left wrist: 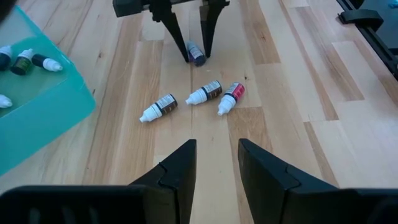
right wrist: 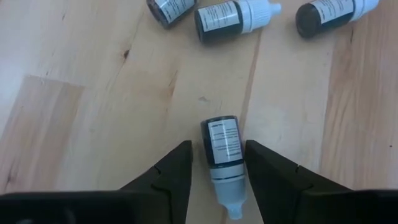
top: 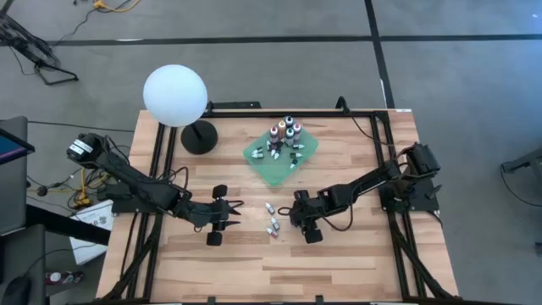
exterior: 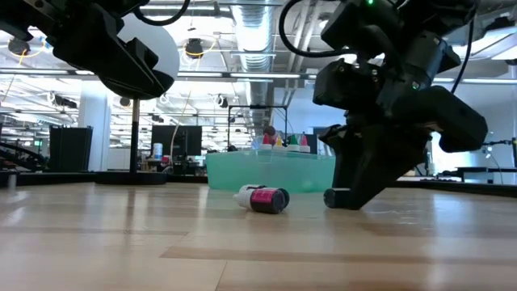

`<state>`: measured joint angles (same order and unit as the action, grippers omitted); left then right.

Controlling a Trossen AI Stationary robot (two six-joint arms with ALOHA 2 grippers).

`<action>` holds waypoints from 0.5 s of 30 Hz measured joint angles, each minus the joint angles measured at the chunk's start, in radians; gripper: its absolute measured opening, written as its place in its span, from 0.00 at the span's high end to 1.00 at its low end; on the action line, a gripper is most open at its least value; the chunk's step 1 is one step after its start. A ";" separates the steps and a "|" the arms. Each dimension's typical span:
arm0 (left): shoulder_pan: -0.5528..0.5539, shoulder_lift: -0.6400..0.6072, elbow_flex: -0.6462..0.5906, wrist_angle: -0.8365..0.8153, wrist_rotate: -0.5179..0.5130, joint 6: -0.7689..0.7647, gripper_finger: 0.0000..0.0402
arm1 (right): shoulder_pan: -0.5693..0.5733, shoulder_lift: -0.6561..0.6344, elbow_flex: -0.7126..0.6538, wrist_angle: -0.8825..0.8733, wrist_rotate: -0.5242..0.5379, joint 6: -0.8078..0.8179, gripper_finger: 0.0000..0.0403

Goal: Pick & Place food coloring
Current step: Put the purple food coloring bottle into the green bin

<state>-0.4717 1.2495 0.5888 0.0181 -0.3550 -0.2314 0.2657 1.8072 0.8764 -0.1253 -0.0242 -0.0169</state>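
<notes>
Several small food coloring bottles lie on their sides on the wooden table. A dark one (right wrist: 221,146) lies between the fingers of my right gripper (right wrist: 217,152), its white tip toward the wrist. The gripper is open, pointing steeply down, its fingertips low at the table top (exterior: 343,196), with a thin gap showing on each side of the bottle. Three more bottles (left wrist: 205,93) lie between the two arms. My left gripper (left wrist: 217,155) hovers open and holds nothing, left of them (top: 235,216). More bottles stand and lie on the green tray (top: 258,161).
A white globe lamp (top: 174,96) on a black base (top: 199,135) stands at the far left of the table. Black frame rails (top: 385,161) run along the table's sides. Bare wood stretches toward the near edge (top: 271,271).
</notes>
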 joint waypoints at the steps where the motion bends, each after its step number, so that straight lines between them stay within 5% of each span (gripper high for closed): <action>1: 0.000 0.000 0.000 0.000 0.000 0.000 0.72 | 0.000 0.000 0.000 0.000 0.000 0.007 0.66; 15: 0.000 0.000 0.000 0.000 0.000 0.000 0.72 | 0.000 0.003 0.005 -0.009 0.008 0.077 0.79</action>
<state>-0.4721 1.2495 0.5888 0.0177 -0.3550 -0.2310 0.2653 1.8099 0.8815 -0.1339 -0.0158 0.0602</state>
